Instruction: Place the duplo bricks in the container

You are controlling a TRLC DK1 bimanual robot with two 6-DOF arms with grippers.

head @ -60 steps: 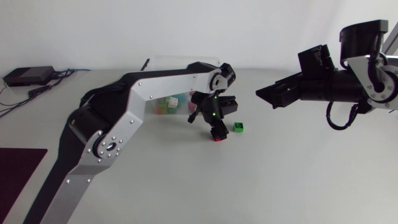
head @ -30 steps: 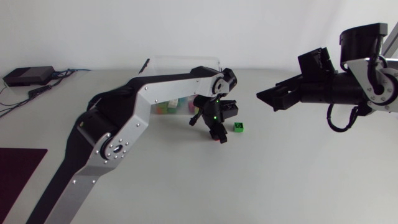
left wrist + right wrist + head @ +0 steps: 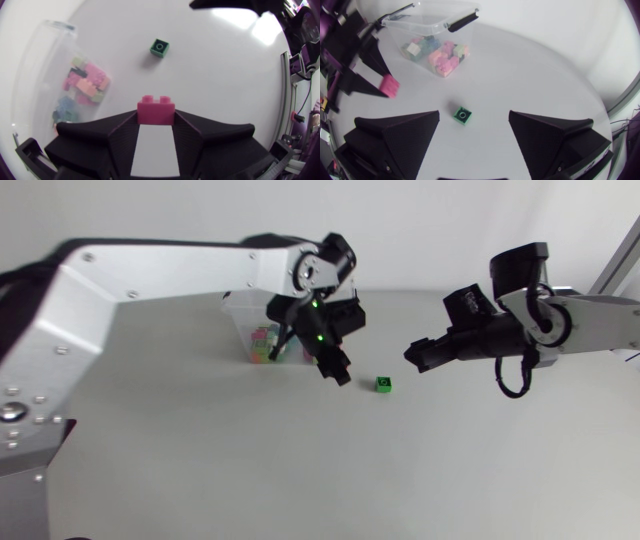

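Left gripper (image 3: 335, 368) was pinching the pink brick (image 3: 156, 108) at its fingertips, held above the table just beside the container (image 3: 240, 330). Best move, I'd judge: keep the pinch, clear the rim, and release only over the pile inside. Green brick (image 3: 383, 384) sat on the table ahead of the right gripper (image 3: 413, 352), whose fingers were spread, not touching it.

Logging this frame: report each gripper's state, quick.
Left gripper: shut on the pink brick.
Right gripper: open, holding nothing.
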